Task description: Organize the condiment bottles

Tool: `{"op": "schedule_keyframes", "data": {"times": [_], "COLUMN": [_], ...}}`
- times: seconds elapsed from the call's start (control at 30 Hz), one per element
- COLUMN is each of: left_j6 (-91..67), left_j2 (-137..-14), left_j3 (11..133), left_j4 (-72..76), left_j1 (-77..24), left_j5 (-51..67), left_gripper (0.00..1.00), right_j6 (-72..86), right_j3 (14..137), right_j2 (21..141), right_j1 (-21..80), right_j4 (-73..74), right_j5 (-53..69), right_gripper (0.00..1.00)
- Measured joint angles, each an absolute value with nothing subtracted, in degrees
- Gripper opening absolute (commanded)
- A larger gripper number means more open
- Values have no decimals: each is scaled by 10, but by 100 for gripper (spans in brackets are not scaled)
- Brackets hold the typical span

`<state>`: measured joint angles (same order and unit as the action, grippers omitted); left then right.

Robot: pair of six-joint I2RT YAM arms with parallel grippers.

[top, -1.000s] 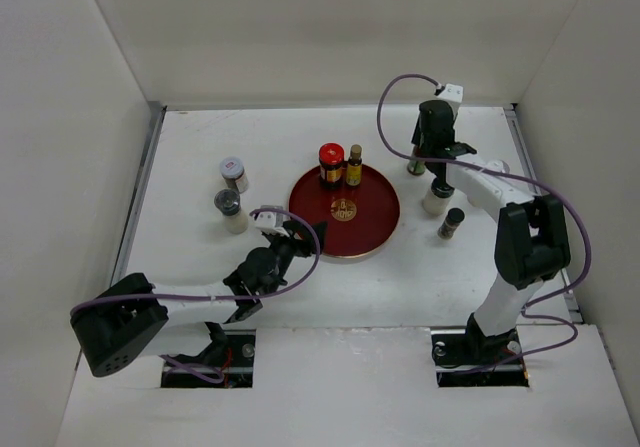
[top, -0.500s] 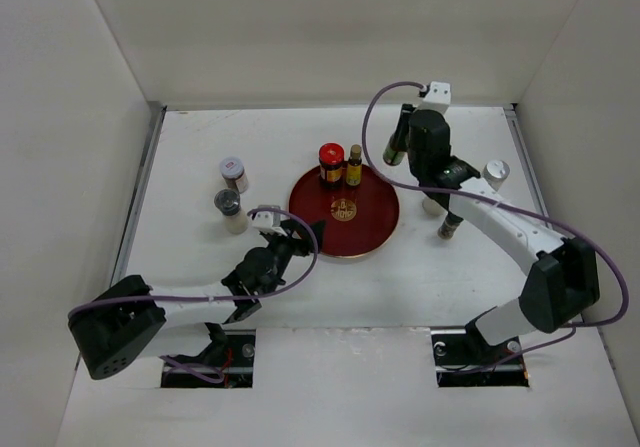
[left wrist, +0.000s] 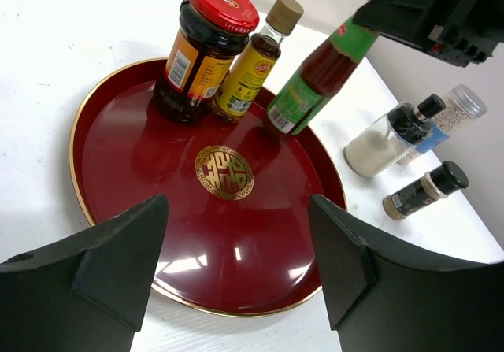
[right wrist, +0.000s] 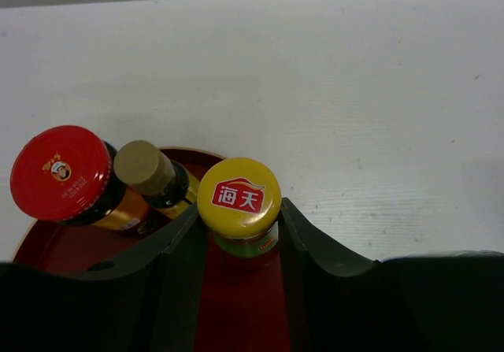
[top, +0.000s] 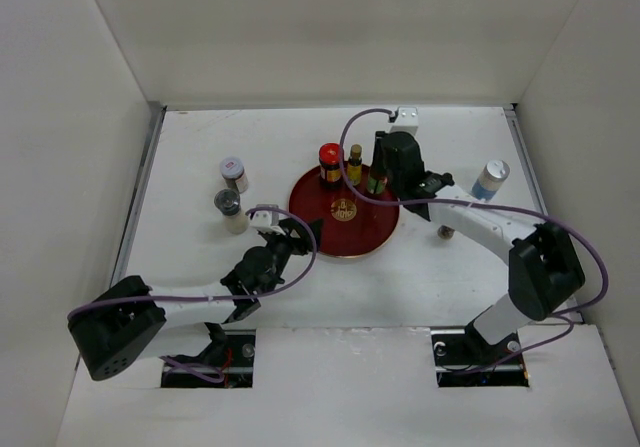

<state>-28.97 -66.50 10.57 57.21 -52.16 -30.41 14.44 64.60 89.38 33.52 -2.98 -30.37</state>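
My right pincer [right wrist: 239, 227] is pinching a yellow-capped bottle [right wrist: 239, 197] just under its cap, one finger on each side of the neck. The bottle (dark red sauce, green label) leans to the right over the far right part of the red tray [left wrist: 126, 155]. Its base is at the tray's floor, but I cannot tell whether it is touching or just above it. It is just beside the brown-capped bottle [left wrist: 252, 64], which stands upright on the tray and touches the red-lidded jar [left wrist: 198, 53] on its left.

My left pincer [left wrist: 236, 210] is spread wide and holds nothing. It is well above the table at the tray's near left rim, pointing across the tray toward those three bottles.

Off the tray, on the bench [top: 200, 137] to the right, three more are grouped: a black-capped jar of white powder [left wrist: 386, 141], a grey-lidded shaker with a blue band [left wrist: 455, 109] right behind it, and a small dark spice jar [left wrist: 425, 190] nearer to me.

On the bench left of the tray, two grey-lidded jars stand near each other, one farther back [top: 234, 174] and one closer [top: 230, 210].
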Motion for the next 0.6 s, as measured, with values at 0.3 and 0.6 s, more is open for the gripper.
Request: {"op": "schedule_keyframes", "data": {"times": [0.3,0.6], "left_j6": [-290,-293], "left_j2": [-686,-736], "left_j3": [106,114], "left_j4": [572,550], "left_j1": [-521,-529], "left_j5": [-305,-304], "left_gripper": [72,74], "right_j6": [148,167], "right_j3": [628,613], "right_j2": [905,870], "right_j1": [345,365], "right_j4": [-55,-55], "right_j5": [-300,-309], "right_gripper": [46,91]}}
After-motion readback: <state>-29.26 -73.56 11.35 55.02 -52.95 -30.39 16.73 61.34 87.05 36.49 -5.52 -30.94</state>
